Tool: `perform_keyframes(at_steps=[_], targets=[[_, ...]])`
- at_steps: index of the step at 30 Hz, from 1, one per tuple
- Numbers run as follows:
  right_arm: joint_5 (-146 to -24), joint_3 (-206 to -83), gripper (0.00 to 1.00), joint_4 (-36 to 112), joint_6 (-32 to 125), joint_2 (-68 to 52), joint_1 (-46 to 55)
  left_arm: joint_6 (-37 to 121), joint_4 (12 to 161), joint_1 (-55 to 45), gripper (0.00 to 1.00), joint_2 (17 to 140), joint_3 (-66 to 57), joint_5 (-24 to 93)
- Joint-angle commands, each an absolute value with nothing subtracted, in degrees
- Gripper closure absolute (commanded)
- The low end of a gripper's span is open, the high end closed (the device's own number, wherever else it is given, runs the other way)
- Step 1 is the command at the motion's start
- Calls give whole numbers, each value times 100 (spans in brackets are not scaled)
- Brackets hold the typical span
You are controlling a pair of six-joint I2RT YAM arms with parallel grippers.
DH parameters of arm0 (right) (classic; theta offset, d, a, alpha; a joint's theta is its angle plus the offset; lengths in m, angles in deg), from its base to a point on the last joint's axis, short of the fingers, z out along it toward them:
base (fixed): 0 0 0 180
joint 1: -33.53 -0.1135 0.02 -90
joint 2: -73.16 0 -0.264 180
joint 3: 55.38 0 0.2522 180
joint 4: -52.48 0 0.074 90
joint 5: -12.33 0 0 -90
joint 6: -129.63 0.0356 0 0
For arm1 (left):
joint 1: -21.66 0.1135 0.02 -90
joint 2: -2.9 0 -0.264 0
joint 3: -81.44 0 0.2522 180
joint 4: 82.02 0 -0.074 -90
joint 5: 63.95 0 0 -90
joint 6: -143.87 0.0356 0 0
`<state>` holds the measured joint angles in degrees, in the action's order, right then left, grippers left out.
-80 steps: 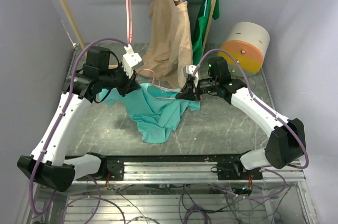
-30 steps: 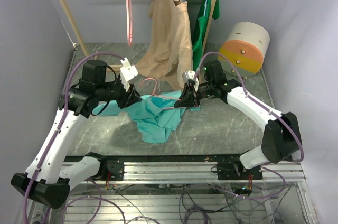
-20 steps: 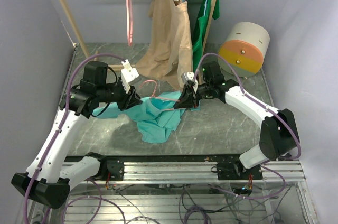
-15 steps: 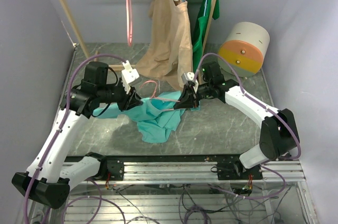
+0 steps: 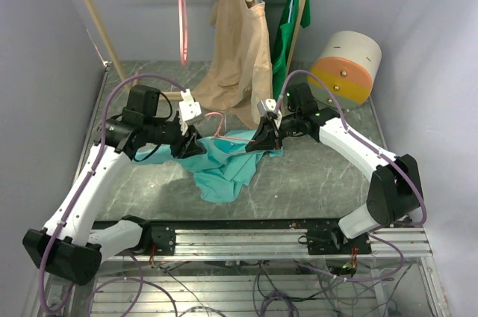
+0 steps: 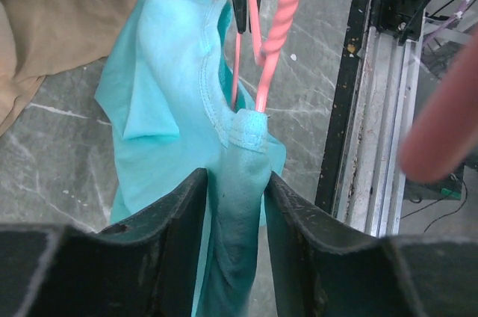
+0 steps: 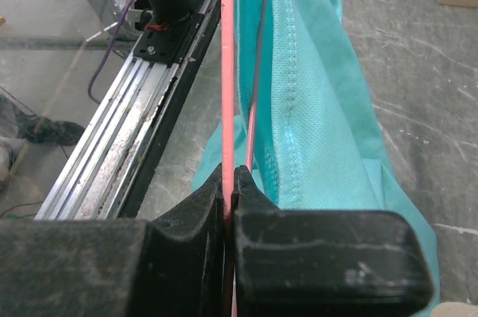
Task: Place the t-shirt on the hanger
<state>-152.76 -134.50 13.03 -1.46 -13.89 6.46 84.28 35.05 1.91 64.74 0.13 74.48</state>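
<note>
Seen from above, the thin pink hanger lies lengthwise between the two arms, over the teal cloth t-shirt heaped on the grey table.

In the left wrist view, the left gripper is closing on a collar fold. The hanger's end points straight at that fold and seems to touch it.

In the right wrist view, the right gripper is clamped on the hanger's rod, with the t-shirt draped just to its right.
</note>
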Motion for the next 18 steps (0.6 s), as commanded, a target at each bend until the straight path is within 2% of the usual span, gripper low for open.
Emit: perform_keyframes(at_steps=[1, 2, 4, 6, 7, 10, 13, 18], targets=[[-15523, -13656, 100, 1142, -305, -1436, 625, 8740, 3396, 127, 56, 6593, -88, 7874], [-15513, -13656, 100, 1125, -312, -1437, 625, 8718, 3432, 127, 62, 6599, -79, 7914], [-15431, -13638, 100, 1200, -226, -1439, 621, 8651, 3524, 127, 79, 6605, -86, 7955], [-15230, -13582, 100, 1406, -1, -1428, 628, 8627, 3578, 129, 86, 6592, -131, 7945], [-15060, -13538, 100, 1522, 128, -1411, 623, 8618, 3600, 131, 88, 6574, -164, 7934], [-14439, -13361, 82, 1974, 591, -1318, 620, 8745, 3443, 127, 92, 6560, -362, 7882], [-13953, -13198, 69, 2396, 879, -1101, 631, 9132, 2977, 127, 93, 6595, -655, 7839], [-13517, -12949, 53, 3122, 1313, -671, 663, 9547, 2496, 127, 93, 6412, -887, 7721]])
